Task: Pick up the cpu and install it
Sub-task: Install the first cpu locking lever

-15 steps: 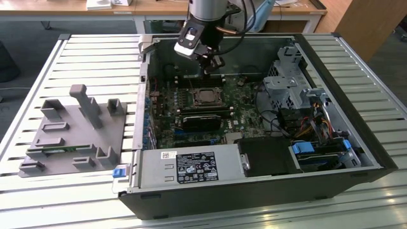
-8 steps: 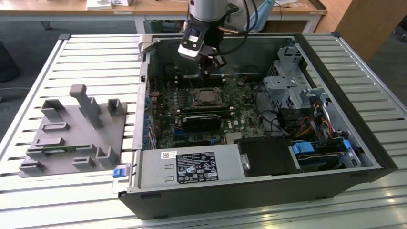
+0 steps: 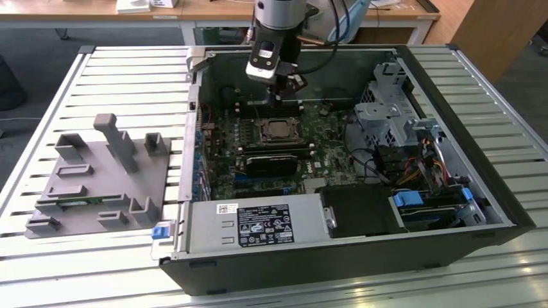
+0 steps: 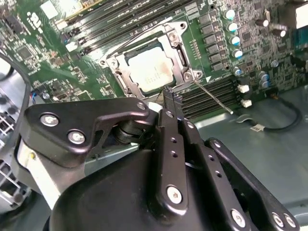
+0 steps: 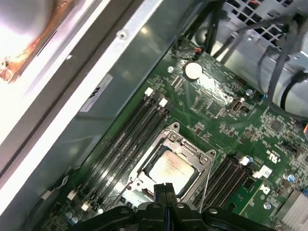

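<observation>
cpu [image 4: 150, 70] seated in socket [image 4: 179, 48], tool [image 4: 168, 96] above

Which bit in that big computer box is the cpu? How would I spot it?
Look inside the open computer case at the green motherboard. Near its middle sits a square dark socket frame, and the cpu lies inside it, just past the gripper. It is the flat pale silver square, unlike the long black memory slots beside it.
</observation>
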You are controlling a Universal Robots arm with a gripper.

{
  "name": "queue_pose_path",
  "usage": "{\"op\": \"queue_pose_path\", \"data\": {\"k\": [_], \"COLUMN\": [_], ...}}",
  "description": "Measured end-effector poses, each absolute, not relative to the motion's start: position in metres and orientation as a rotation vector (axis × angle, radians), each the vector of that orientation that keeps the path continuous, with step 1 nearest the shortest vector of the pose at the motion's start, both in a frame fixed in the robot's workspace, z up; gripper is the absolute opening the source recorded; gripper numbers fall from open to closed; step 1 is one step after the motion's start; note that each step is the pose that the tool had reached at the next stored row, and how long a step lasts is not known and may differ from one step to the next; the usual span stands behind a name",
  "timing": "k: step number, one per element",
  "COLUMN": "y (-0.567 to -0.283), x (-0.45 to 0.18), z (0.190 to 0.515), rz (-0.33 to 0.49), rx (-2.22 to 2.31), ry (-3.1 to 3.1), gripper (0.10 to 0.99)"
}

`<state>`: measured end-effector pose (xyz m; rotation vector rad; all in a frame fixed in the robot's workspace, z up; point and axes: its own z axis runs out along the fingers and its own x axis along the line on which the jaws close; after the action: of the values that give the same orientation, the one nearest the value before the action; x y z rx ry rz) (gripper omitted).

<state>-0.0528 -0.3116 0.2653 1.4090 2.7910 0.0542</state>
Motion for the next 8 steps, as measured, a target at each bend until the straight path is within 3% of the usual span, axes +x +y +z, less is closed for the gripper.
{"op": "queue_pose_path", "data": {"k": [8], "y": [-0.3115], "x": [-0.0528], "z": [0.2650], "rz": [0.055], "rx": [1.272], "ry": [2.858], "gripper": [0.106]}}
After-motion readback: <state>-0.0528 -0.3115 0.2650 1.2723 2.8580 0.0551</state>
